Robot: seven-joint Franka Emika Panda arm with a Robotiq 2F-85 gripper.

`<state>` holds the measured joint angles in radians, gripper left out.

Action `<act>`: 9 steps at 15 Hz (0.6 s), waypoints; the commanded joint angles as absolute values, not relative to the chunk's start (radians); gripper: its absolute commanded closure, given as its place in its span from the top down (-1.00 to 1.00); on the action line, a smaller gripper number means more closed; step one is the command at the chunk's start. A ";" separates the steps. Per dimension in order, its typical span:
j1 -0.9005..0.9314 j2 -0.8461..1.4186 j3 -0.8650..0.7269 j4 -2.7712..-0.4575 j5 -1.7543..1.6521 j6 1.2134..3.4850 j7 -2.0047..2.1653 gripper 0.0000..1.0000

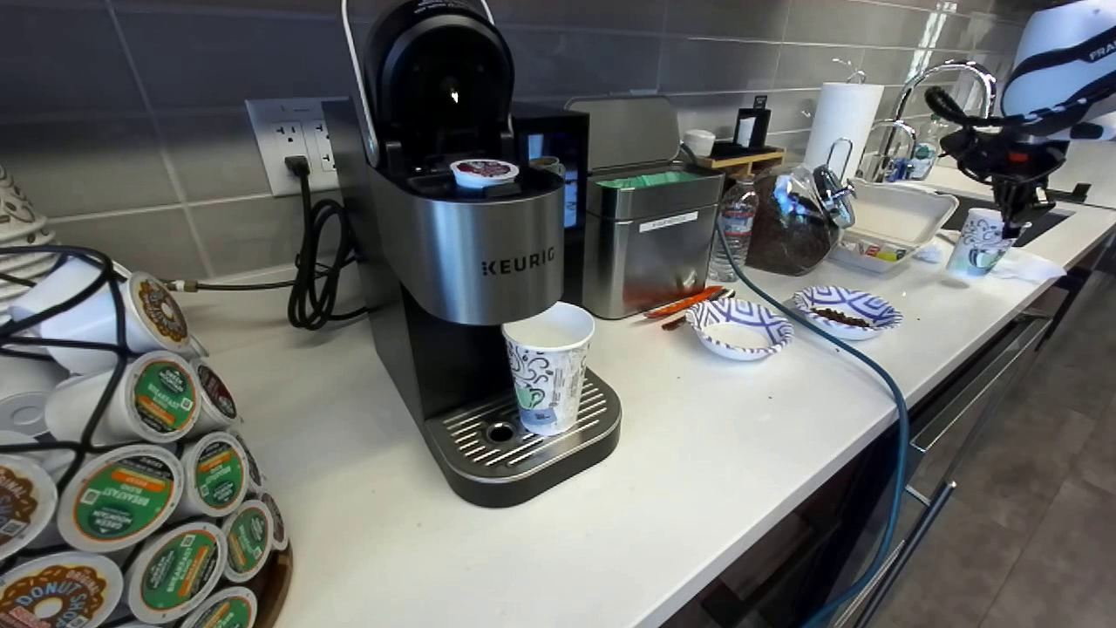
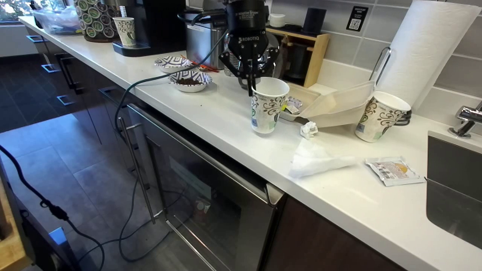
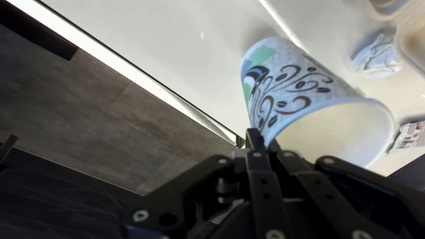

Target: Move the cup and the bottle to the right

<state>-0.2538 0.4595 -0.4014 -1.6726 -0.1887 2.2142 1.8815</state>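
A white paper cup (image 2: 265,113) with a brown swirl and green-blue print hangs or stands over the counter. Its rim wall is pinched by my gripper (image 2: 251,89), one finger outside and one inside, and the wrist view shows the cup (image 3: 292,86) tilted with its mouth towards me. Whether its base touches the counter I cannot tell. The clear bottle (image 1: 738,222) stands upright between the steel bin and the coffee jar, well away from my gripper (image 1: 1013,222). In an exterior view the arm mostly hides that bottle.
Another paper cup (image 2: 382,116) leans near the paper towel roll (image 2: 433,49). An open takeout box (image 2: 339,103), crumpled napkin (image 2: 316,158) and packet (image 2: 395,171) lie near the sink (image 2: 448,188). Patterned bowls (image 1: 739,330), a blue cable (image 1: 872,375) and the coffee maker (image 1: 471,262) are further along.
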 commanded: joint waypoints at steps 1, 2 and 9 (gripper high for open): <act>-0.248 0.446 -0.400 -1.709 -0.196 2.230 1.889 -0.98; -0.246 0.448 -0.400 -1.709 -0.197 2.229 1.889 -0.98; -0.242 0.452 -0.397 -1.703 -0.197 2.220 1.890 -0.28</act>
